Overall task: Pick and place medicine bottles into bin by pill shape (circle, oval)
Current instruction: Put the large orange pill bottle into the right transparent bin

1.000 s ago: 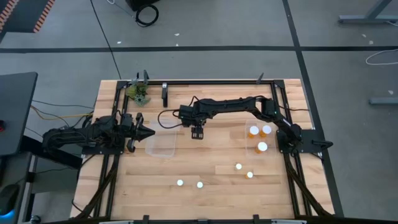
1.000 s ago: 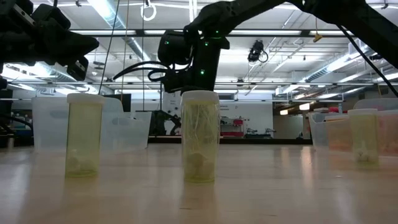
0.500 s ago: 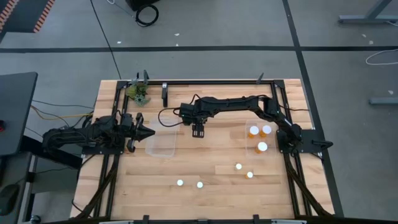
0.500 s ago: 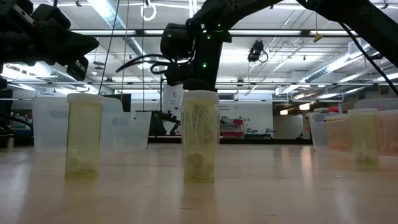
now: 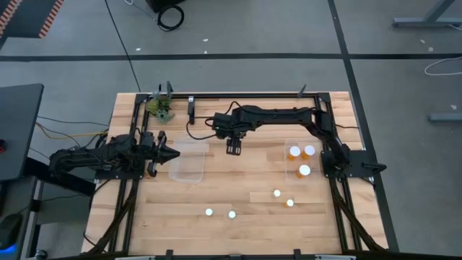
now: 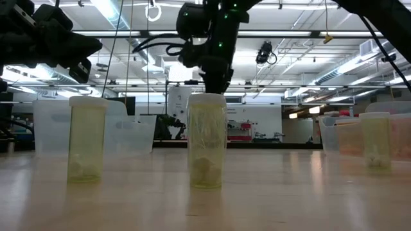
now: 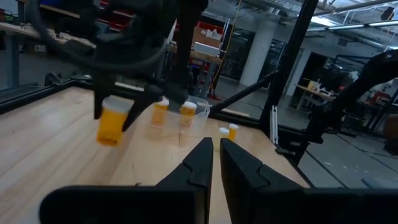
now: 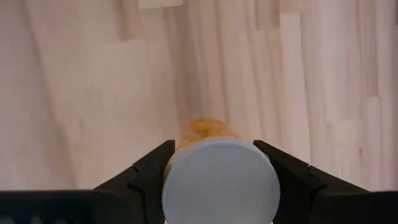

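Above the middle of the pale wooden plank table (image 5: 245,195), toward its far edge, the right gripper (image 5: 234,146) hung at the end of its long dark arm, which reached across from the right side. Its two dark fingers (image 8: 155,165) were clamped on an amber-orange medicine bottle with a white cap (image 8: 219,182), holding it off the wood; the left wrist view showed the same bottle (image 7: 114,122) hanging between the fingers, clear of the table. Just to the left of that gripper lay a clear plastic bin (image 5: 188,162), and a second clear plastic bin (image 5: 302,162) sat well apart near the right edge with three white-capped amber bottles (image 5: 304,170) inside it. Four more small white-capped bottles stood loose on the near half of the table: a pair (image 5: 209,212) left of centre and two (image 5: 277,193) toward the right. From table height, three of those showed as pale translucent bottles, one in the centre (image 6: 206,141) and one to each side (image 6: 87,138). The left gripper (image 5: 170,154) waited at the left edge of the table beside the nearer clear bin, with its pointed fingers (image 7: 202,163) drawn close together, only a narrow slit between them and nothing held. A small green plant-like object (image 5: 162,108) sat at the far left corner of the table.
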`<act>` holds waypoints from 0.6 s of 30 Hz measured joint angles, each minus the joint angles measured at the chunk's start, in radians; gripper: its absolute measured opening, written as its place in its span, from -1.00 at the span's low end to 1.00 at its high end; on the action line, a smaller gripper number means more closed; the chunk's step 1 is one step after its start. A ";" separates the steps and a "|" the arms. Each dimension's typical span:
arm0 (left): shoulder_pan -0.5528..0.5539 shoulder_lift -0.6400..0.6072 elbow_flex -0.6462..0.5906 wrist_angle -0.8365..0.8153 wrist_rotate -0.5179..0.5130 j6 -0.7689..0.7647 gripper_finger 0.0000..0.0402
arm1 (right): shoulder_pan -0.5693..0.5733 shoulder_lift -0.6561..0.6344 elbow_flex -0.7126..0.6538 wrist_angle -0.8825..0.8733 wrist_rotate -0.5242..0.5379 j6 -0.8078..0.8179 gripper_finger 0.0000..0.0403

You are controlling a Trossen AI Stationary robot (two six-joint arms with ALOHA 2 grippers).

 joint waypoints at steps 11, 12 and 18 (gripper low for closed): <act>0.000 0.000 0.000 0.001 0.000 0.000 -0.84 | 0.070 -0.065 0.000 -0.136 -0.018 0.101 0.06; 0.000 0.000 0.000 0.001 0.000 0.000 -0.83 | 0.077 -0.069 0.000 -0.146 -0.018 0.111 0.06; 0.000 0.000 0.000 0.000 0.000 0.000 -0.81 | 0.127 -0.094 -0.009 -0.210 -0.021 0.163 0.06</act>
